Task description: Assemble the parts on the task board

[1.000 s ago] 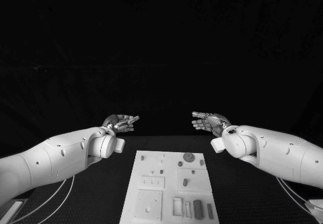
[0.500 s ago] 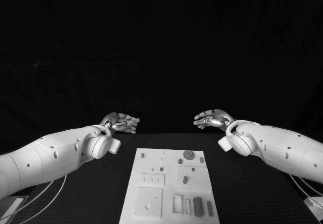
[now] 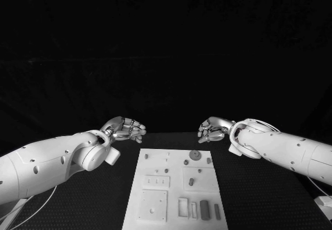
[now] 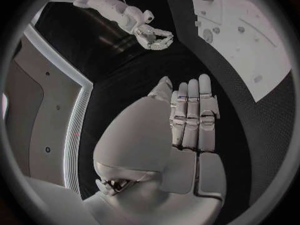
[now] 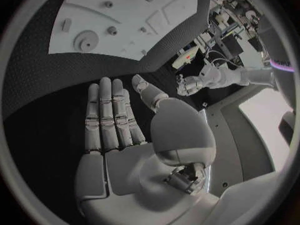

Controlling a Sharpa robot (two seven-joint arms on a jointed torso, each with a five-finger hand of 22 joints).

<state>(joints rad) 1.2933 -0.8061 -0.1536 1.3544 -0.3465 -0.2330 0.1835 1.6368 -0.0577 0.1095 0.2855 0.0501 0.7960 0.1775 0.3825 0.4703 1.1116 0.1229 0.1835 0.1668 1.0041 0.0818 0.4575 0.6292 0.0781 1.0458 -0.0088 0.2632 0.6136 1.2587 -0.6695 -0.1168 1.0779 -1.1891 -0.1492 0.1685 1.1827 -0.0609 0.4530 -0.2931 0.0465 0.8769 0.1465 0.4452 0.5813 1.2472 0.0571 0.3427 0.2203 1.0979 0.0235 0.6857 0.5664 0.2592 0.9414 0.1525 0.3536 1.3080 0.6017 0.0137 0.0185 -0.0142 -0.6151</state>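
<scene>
The white task board [image 3: 156, 165] lies in the middle of the black table, running away from me. On it are small dark parts: a round disc [image 3: 195, 154] near the far end, a peg [image 3: 191, 182] in the middle and two long pieces [image 3: 204, 210] at the near right corner. My left hand [image 3: 125, 129] hovers past the board's far left corner and holds nothing. My right hand [image 3: 212, 130] hovers past the far right corner, also with nothing in it. In the wrist views the left hand [image 4: 190, 117] and right hand [image 5: 112, 120] show straight fingers over bare table.
Black table mat [image 3: 256, 191] surrounds the board on both sides. The board [image 5: 119, 10] with its disc [image 5: 85, 40] lies nearer to me than my right hand. The board [image 4: 250, 30] also lies nearer to me than my left hand. White cables [image 3: 28, 211] run along the table's left side.
Both hands have turned their fingers from pointing inward to curling downward and the right one has sunk slightly toward the board's far end, while the left one has risen slightly. Nothing was picked up.
</scene>
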